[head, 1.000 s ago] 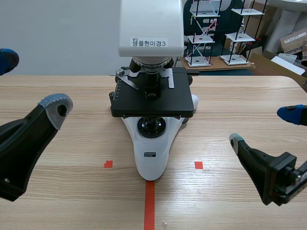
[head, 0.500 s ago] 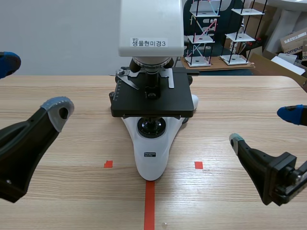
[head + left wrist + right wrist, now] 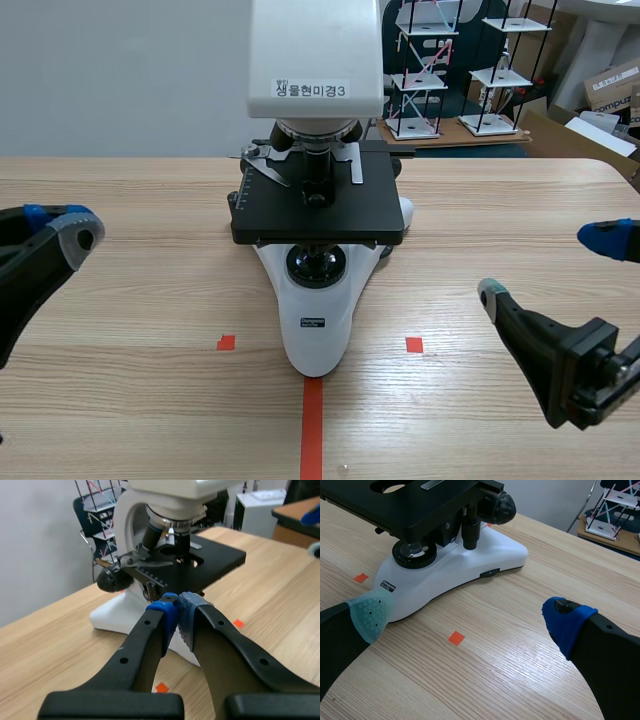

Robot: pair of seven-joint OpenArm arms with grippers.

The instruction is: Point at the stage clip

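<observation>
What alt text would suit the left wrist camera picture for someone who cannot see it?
A black gripper, its two padded fingers closed together, aims at a white microscope standing just ahead on a wooden table. The silver stage clip lies on the microscope's black stage, beyond the fingertips and untouched.

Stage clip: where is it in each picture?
Scene view: stage clip, silver, on the black stage's far left part, by the lenses.
Left wrist view: stage clip ahead of the shut fingers.
Right wrist view: not in it.
Shared landmark: the black stage.
</observation>
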